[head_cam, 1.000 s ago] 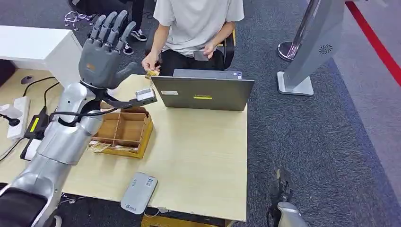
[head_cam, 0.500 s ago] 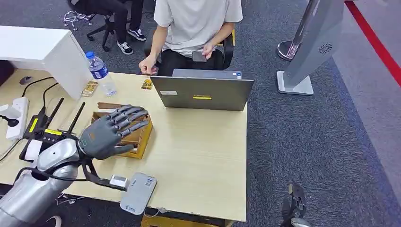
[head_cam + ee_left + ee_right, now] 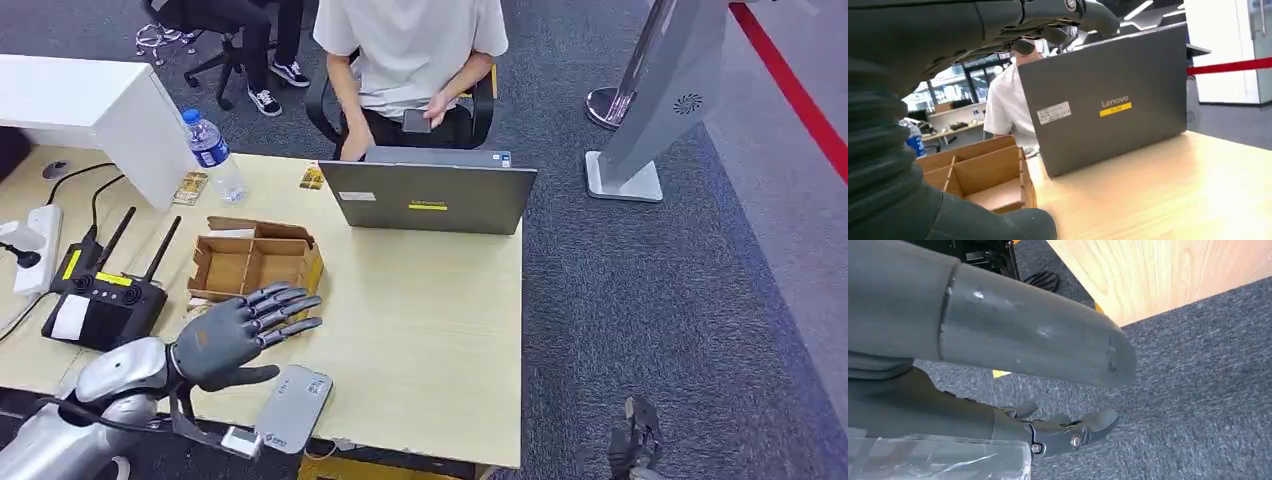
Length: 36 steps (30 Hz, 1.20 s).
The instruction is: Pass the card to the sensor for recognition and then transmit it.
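My left hand (image 3: 235,342) hovers low over the table's front edge, fingers spread and holding nothing, just left of the grey-white sensor (image 3: 293,408). A yellowish card (image 3: 312,178) lies flat on the table beside the laptop's (image 3: 430,197) left corner. The cardboard card box (image 3: 255,265) stands just beyond my left hand and appears again as the card box (image 3: 983,175) in the left wrist view, with the laptop (image 3: 1108,105) behind it. My right hand (image 3: 635,450) hangs off the table's right side over the carpet, its fingers (image 3: 1068,427) loose and holding nothing.
A person (image 3: 410,50) sits behind the laptop, holding a phone. A water bottle (image 3: 212,155) and another small card (image 3: 190,187) are at the back left. A black device with antennas (image 3: 100,295) and a power strip (image 3: 30,245) lie left. A grey stand (image 3: 660,90) rises at the right.
My left arm dropped from raised toward the person down to the table's front. The person laid the card by the laptop and drew their hand back.
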Available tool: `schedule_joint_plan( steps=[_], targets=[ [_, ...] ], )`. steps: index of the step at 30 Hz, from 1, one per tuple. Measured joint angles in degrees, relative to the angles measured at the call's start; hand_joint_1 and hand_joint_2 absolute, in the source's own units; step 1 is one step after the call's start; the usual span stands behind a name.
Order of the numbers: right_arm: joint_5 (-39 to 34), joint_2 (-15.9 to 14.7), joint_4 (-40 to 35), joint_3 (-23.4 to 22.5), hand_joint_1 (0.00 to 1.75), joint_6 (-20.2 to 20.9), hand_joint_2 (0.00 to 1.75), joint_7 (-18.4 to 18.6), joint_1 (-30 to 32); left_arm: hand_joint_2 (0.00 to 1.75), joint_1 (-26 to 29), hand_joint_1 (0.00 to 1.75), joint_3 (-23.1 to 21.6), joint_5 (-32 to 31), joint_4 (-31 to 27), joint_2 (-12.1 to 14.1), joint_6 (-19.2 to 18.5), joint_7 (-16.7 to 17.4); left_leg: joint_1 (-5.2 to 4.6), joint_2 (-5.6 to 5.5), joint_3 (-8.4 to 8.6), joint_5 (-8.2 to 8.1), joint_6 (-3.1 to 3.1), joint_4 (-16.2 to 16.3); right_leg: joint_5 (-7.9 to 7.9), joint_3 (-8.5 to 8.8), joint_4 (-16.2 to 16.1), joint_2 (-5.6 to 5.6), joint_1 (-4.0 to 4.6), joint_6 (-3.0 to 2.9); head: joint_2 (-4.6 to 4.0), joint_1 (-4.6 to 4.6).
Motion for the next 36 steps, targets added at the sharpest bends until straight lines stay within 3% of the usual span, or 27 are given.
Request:
schedule_joint_plan(
  steps=[4, 9, 14, 31, 36],
  targets=[
    [0.0, -0.17, 0.07, -0.57, 0.0, -0.07, 0.0, 0.66, 0.14, 1.75, 0.36, 0.0, 0.13, -3.39, 1.31, -2.16, 3.15, 3.57, 0.0, 0.0, 0.0, -0.01, 0.0, 0.0, -0.01, 0.0, 0.0, 0.0, 0.0, 0.0, 0.0, 0.0],
    [0.02, -0.46, 0.13, -1.53, 0.0, -0.52, 0.0, 1.86, 0.22, 1.75, 0.82, 0.0, 1.07, -8.72, 5.93, -6.97, 9.31, 9.47, -0.01, -0.01, -0.01, -0.01, 0.01, 0.0, -0.01, 0.01, -0.01, -0.02, 0.0, 0.0, 0.0, 0.02],
    [0.02, -0.63, 0.2, -2.32, 0.0, -0.85, 0.0, 2.34, 0.23, 1.75, 0.9, 0.0, 1.57, -9.77, 8.87, -9.68, 10.14, 10.51, -0.01, -0.02, -0.01, -0.01, 0.01, 0.0, 0.0, 0.01, -0.01, -0.03, 0.0, 0.0, 0.0, 0.02],
    [0.22, -1.07, 0.26, -3.19, 0.0, -1.11, 0.0, 3.02, 0.19, 1.75, 1.1, 0.0, 2.56, -9.42, 11.37, -12.28, 9.48, 11.41, 0.0, -0.02, -0.01, -0.01, 0.01, 0.0, 0.0, 0.01, -0.01, -0.03, 0.0, 0.0, 0.0, 0.0],
    [0.31, -1.07, 0.28, -3.93, 0.0, -1.2, 0.0, 3.08, 0.21, 1.75, 1.89, 0.0, 4.61, -11.52, 11.5, -12.87, 13.18, 14.91, 0.0, -0.01, -0.01, -0.01, 0.01, 0.0, 0.0, 0.01, -0.01, -0.02, 0.0, 0.0, 0.0, 0.0]
  ],
)
